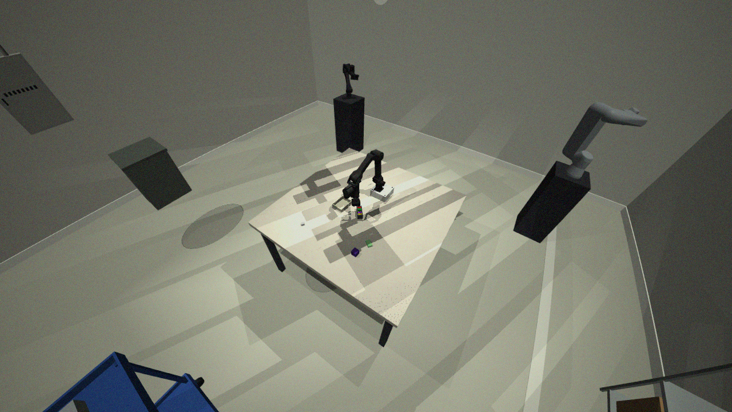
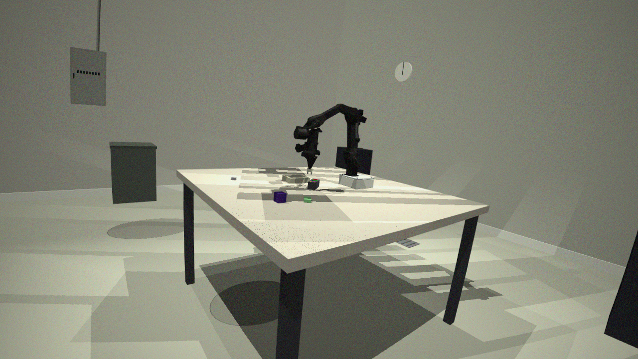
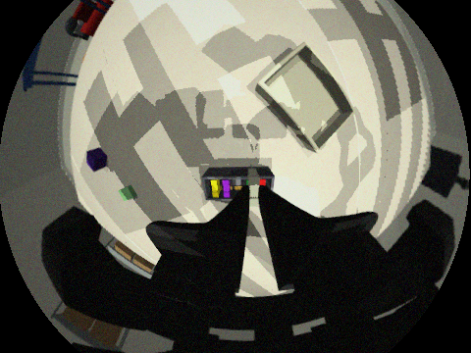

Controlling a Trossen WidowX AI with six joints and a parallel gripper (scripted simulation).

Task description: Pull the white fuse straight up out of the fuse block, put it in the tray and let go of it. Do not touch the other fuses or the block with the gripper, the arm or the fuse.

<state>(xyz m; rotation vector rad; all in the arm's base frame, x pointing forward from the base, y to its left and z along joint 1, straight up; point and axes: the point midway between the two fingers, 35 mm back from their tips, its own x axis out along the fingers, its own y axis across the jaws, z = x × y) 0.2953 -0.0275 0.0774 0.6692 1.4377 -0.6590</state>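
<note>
Two black fingers of the pincer (image 3: 251, 186) pinch nearly shut on the small white fuse (image 3: 253, 176), low in the wrist frame's centre, lifted above the dark fuse block (image 3: 237, 186). It looks light, rigid and smooth, so a firm squeeze on its flat sides suits it. Beyond, at upper right, the shallow pale square tray (image 3: 336, 121) waits on the cream table (image 3: 196, 26).
</note>
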